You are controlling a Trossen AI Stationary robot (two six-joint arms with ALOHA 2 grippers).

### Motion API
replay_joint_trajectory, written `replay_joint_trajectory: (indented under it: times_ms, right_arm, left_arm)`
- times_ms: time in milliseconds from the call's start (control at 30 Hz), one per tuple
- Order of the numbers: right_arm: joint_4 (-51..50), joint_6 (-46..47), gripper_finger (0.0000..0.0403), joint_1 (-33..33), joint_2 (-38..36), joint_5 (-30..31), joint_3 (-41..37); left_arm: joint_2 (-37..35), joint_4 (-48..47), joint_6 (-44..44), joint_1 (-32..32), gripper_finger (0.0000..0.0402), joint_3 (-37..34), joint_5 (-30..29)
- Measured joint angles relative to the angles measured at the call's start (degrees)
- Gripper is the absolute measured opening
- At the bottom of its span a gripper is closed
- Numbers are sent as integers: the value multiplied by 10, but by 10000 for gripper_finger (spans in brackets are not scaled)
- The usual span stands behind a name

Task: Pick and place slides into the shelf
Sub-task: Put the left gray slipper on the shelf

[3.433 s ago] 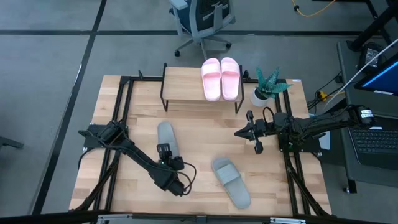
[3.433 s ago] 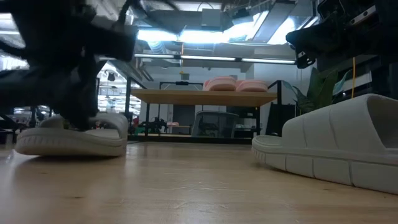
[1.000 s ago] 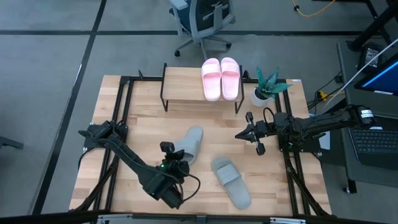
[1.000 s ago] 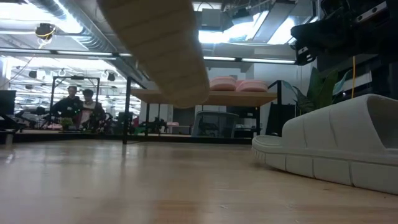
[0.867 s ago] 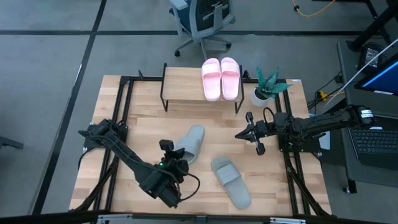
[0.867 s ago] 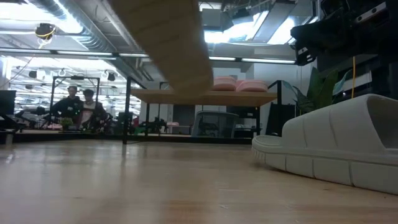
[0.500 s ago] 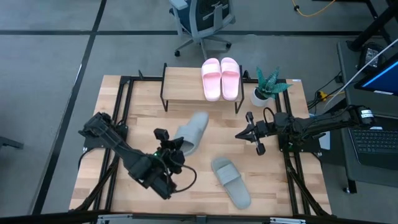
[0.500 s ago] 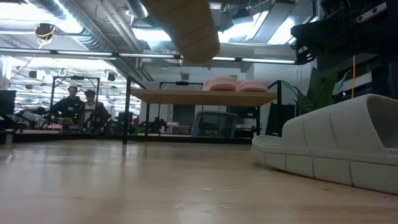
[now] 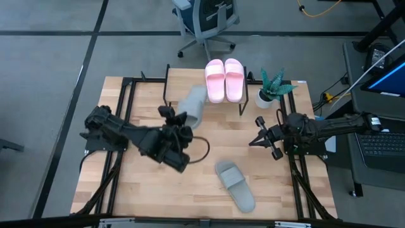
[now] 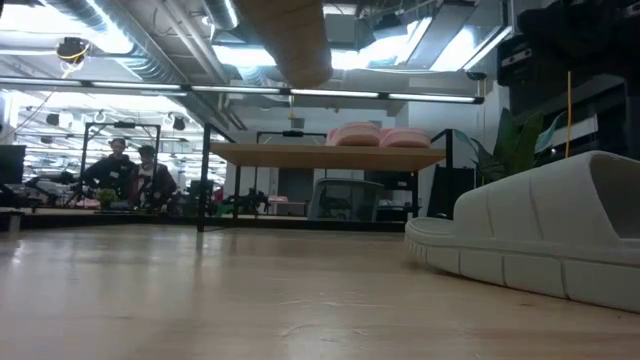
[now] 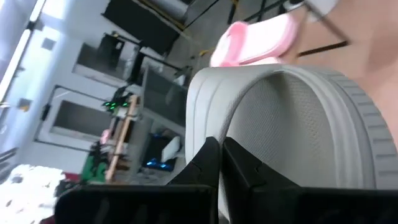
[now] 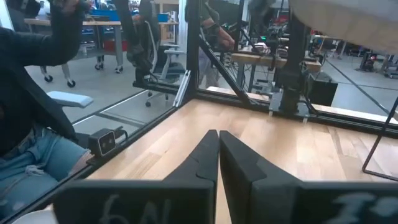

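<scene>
From above we see the left claw (image 9: 176, 120) clamped on the strap end of a grey-green slide (image 9: 193, 104), holding it clear of the worktop (image 9: 209, 133). The slide hangs over the front edge of the shelf (image 9: 183, 85), its heel pointing toward the two pink slides (image 9: 224, 80) that lie side by side on the right half of the shelf's top board. In the left wrist view the dark fingers (image 11: 214, 158) are pressed tight together on the slide's wide strap (image 11: 273, 124), with a pink slide (image 11: 255, 42) just beyond it. From worktop level the held slide's pale sole (image 10: 290, 35) shows high in the picture, above the shelf's top board (image 10: 325, 155); whether it touches the board we cannot quite tell.

The second grey-green slide (image 9: 235, 184) lies flat on the worktop nearer the front, well apart from the shelf, and fills the right side of the low view (image 10: 540, 235).

The right claw (image 9: 266, 139) waits over the right side of the worktop, its fingers (image 12: 214, 152) pinched together on nothing. A small potted plant (image 9: 272, 87) stands just beside the shelf's right end. People (image 10: 130, 170) show in the room far behind the worktop
</scene>
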Motion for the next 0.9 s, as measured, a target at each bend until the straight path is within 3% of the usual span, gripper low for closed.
replay_joint_trajectory:
  times_ms: [433,900]
  right_arm:
    - [-7,-15,17,0,-8,0,0]
    - [-8,-17,17,0,-8,1,0]
  left_arm:
    - [-5,0,65,115,0,0,-9]
    - [19,54,132,172,0,-5,-51]
